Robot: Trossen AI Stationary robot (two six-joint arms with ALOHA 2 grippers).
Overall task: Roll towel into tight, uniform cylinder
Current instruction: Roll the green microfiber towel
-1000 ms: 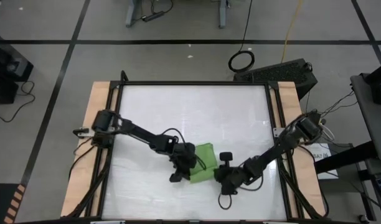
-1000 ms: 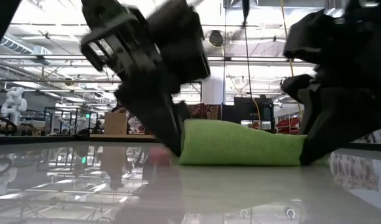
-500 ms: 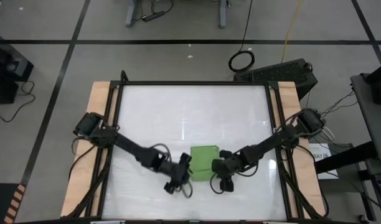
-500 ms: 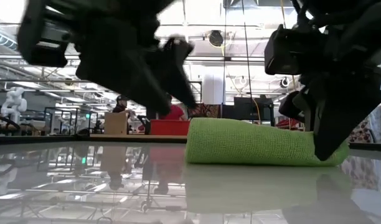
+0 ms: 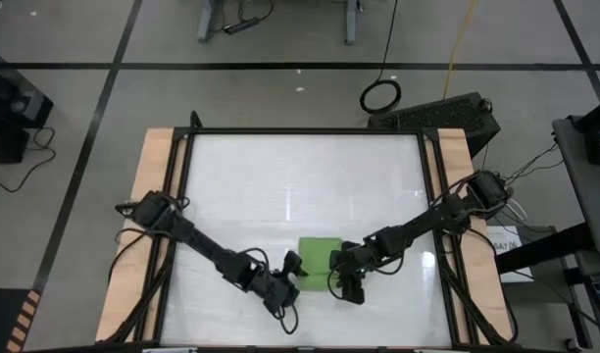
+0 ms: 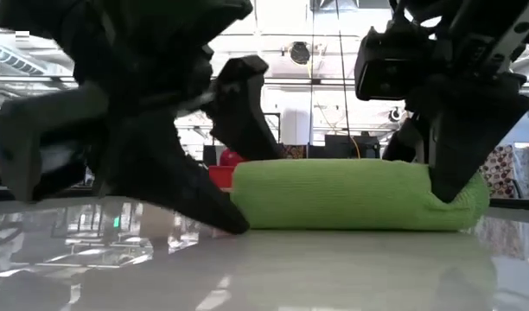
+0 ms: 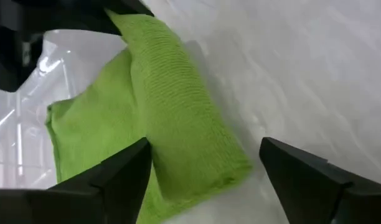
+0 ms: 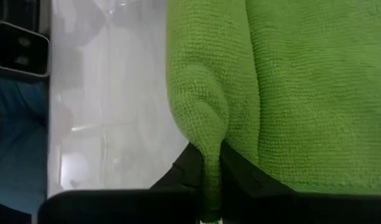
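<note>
The lime-green towel [image 5: 318, 263] lies near the table's near edge as a thick roll [image 6: 351, 194], with a flat part still spread beside it [image 7: 84, 143]. My left gripper [image 5: 290, 277] is open at the roll's left end. Its two fingers stand on either side of that end [image 7: 203, 171]. My right gripper [image 5: 337, 282] is shut on the towel at the roll's right end [image 6: 455, 186]. My left gripper has one finger [image 7: 116, 180] close against the towel beside the roll's left end, and its tip [image 6: 221, 216] meets the roll at table height. I cannot tell whether it touches. My right gripper pinches a raised fold of the towel [image 8: 209, 158] at the roll's right end between its two fingers. The fingers come down from above at a slant. The roll lies on the table, dented where the fingers [image 6: 450, 177] press in.
The white tabletop [image 5: 300, 186] stretches bare beyond the towel to the far edge. Wooden side rails [image 5: 153, 196] and a dark frame run along the table's sides. The near edge is close behind both grippers.
Both grippers have moved toward the table's near edge. My left gripper still stands at the towel's left end. My right gripper has gone left to the towel's right end. The towel has turned square and shows narrower, rolled up more.
</note>
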